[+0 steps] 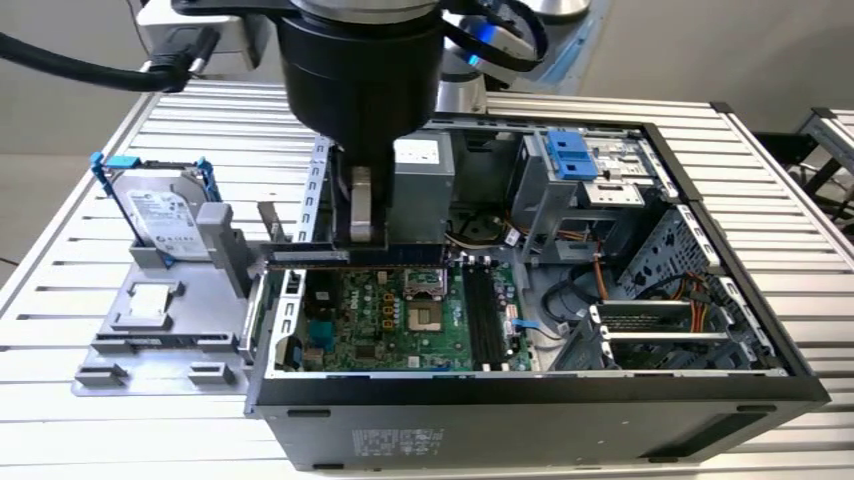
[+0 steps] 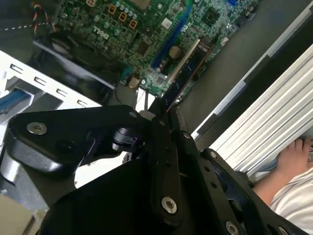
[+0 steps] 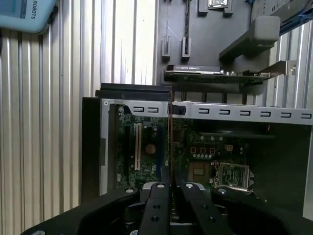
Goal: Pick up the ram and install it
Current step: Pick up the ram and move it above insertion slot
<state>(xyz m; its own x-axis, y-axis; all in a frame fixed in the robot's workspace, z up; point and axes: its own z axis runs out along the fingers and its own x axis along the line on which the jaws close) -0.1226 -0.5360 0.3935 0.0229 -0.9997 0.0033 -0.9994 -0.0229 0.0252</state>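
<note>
Inspector: Gripper [image 2: 159, 115] condition?
Technician: Clenched on the ram [image 2: 183, 73], which is held edge-on above the motherboard [image 2: 146, 29].
Inspector: Seated?
Technician: No. It is well apart from the black slots [image 1: 487, 322].

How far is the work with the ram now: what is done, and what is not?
Done: the ram is picked up. In hand: the pincer is shut on it and holds it above the motherboard inside the open case. Left: the ram is not yet seated in the black slots.
</note>
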